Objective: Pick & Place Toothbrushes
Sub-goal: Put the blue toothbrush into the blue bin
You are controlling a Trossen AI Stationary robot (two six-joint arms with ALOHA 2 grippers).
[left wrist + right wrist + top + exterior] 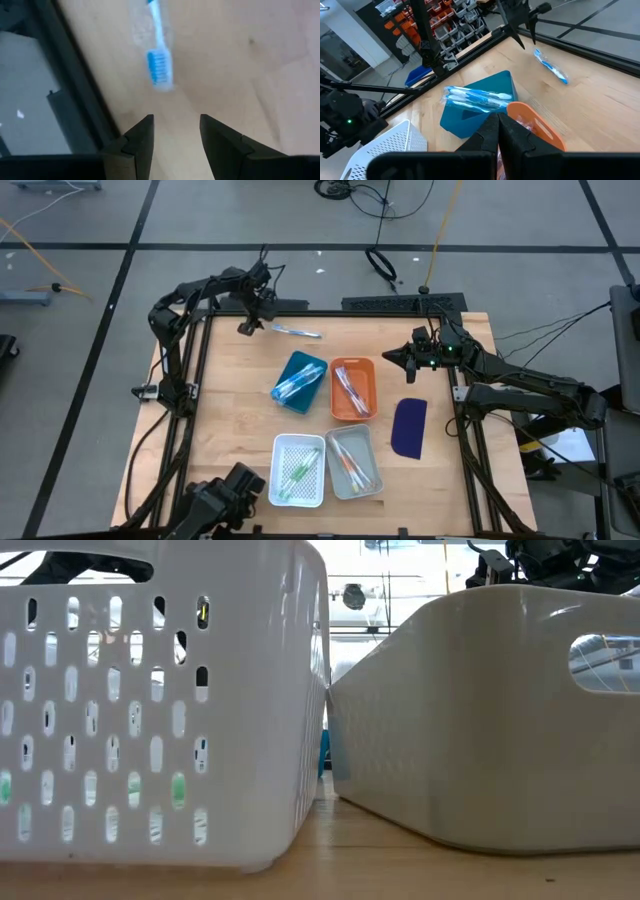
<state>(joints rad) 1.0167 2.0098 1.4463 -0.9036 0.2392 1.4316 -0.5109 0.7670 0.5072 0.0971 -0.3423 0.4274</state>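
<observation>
Nearest the low camera stand two trays side by side at the surface's near edge: a white perforated tray (298, 470) holding green-accented toothbrushes (299, 471), and a grey tray (353, 461) just beside it holding orange-accented toothbrushes (347, 460). Farther back, towards the middle of the surface (240, 400), a blue tray (300, 381) carries blue toothbrushes (476, 98), and an orange tray (352, 388) next to it carries pink-accented toothbrushes (351, 391). One loose blue toothbrush (295, 331) lies flat on the bare wood near the far edge, well apart from the trays, its bristled head (159, 68) pointing towards the left gripper (246, 327). That gripper hovers near the far left corner, just beside the brush head, with its jaws spread and nothing between them; its two dark fingers (141, 140) frame bare wood short of the bristles. The right gripper (388, 356) hangs over the far right part of the surface, apart from the orange tray, its jaws pressed together and empty. A dark blue flat oblong piece (409, 427) lies towards the right edge, near the grey tray but not touching it.
</observation>
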